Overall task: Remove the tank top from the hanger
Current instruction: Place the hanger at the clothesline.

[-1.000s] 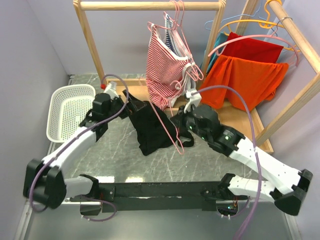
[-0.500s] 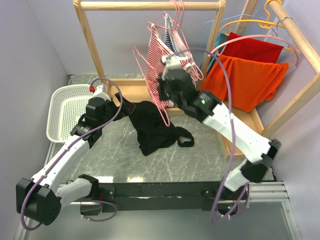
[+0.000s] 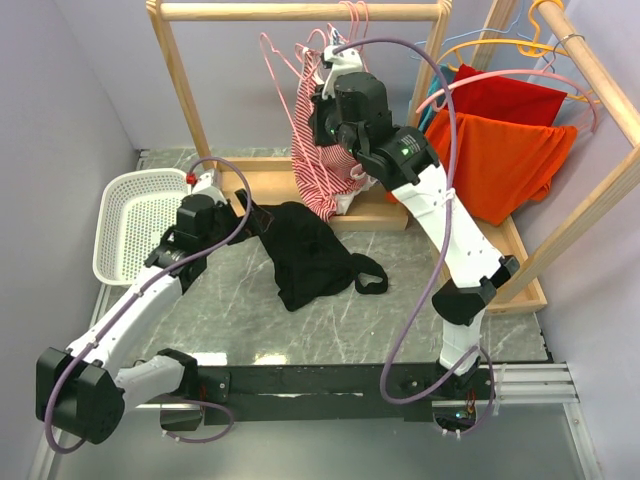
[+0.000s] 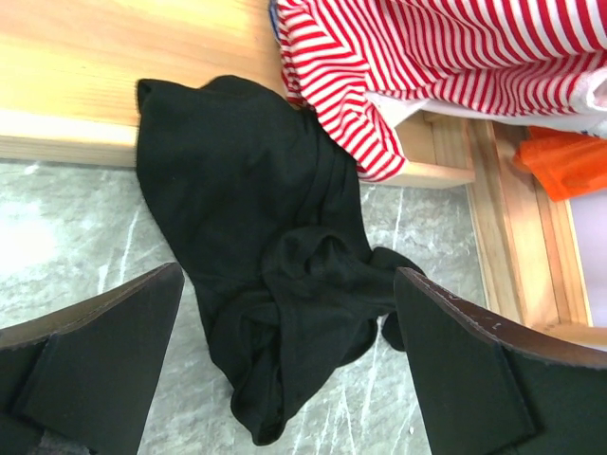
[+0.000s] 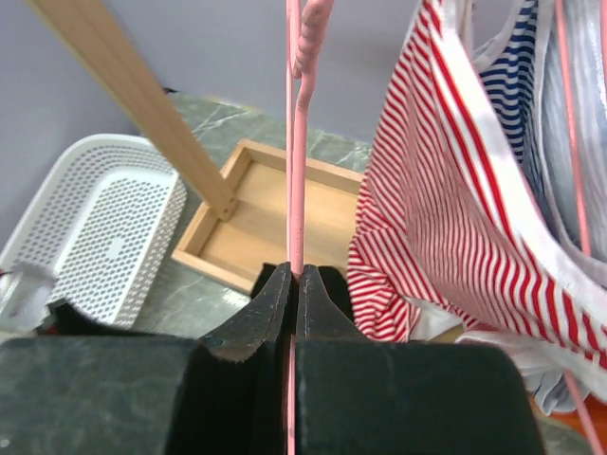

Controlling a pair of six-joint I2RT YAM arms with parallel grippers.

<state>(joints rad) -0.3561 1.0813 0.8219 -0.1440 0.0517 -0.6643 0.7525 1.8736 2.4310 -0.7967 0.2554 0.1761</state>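
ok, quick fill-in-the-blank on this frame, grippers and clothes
1. The right gripper is ____ on the pink hanger.
2. The left gripper hovers ____ over the tank top.
3. That crumpled tank top is ____ in colour.

Missing words: shut; open; black.

- The black tank top (image 3: 300,250) is looking like soft, matt cloth.
- The pink hanger (image 5: 295,171) is looking like smooth, coated wire.
- The rack (image 3: 300,11) is showing pale, smooth wood.
- The basket (image 3: 135,225) is looking like white plastic with holes.
- The counter (image 3: 240,320) is shining a little, like grey stone.
- The right pincer (image 5: 295,275) is looking dull black.
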